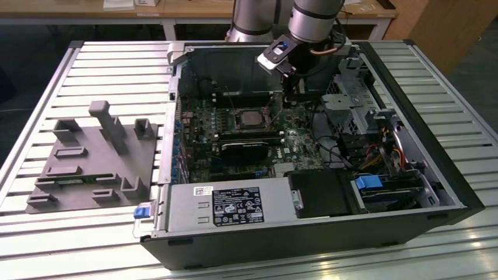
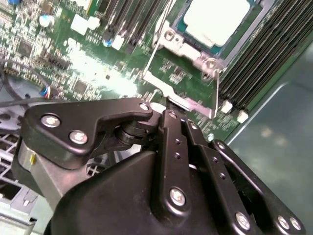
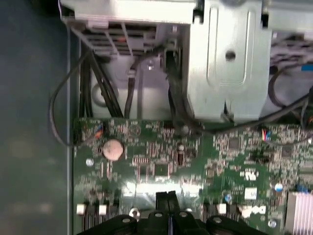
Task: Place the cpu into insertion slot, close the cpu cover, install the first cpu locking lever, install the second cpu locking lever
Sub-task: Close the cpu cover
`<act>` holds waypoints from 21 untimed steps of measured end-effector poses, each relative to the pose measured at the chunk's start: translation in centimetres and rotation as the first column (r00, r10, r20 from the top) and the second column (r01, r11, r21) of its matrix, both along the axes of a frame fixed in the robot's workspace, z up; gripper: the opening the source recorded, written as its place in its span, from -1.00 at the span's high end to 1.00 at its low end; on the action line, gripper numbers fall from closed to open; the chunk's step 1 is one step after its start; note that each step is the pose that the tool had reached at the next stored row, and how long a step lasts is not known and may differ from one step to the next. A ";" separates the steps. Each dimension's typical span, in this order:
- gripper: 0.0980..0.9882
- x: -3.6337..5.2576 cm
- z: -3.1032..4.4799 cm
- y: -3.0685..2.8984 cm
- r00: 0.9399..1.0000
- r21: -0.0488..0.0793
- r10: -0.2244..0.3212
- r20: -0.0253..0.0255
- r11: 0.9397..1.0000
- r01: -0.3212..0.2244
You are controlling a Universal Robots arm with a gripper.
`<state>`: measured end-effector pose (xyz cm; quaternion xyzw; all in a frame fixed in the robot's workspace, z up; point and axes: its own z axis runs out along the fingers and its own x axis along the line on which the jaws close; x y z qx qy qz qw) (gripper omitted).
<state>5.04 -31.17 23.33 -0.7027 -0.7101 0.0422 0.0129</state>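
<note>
Although the cpu (image 2: 215, 19) already lies under the lowered cpu cover (image 2: 185, 46) just ahead of the gripper (image 2: 168, 110), which is pressed together, the wire locking levers (image 2: 155, 46) beside it look unlatched to me.

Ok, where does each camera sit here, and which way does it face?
Exterior view: off the arm, high, looking down into the open black computer case on the slatted metal table; the grey arm and gripper show.
Second wrist view: behind the black gripper, facing the green motherboard and the silvery square cpu.
First wrist view: faces across the motherboard to a silver metal cage; the gripper shows.
Shared: gripper and motherboard, in both wrist views.
</note>
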 end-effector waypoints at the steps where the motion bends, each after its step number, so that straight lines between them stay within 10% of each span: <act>1: 0.99 -0.32 0.00 0.00 1.000 0.000 0.000 0.001 1.000 0.000; 16: 0.99 -4.10 0.00 0.00 1.000 0.005 0.000 0.012 1.000 0.000; 18: 0.99 -4.39 -0.01 0.00 1.000 0.005 0.000 0.024 1.000 0.000; 21: 0.99 -4.98 -0.09 0.00 0.998 0.005 0.000 0.059 1.000 0.000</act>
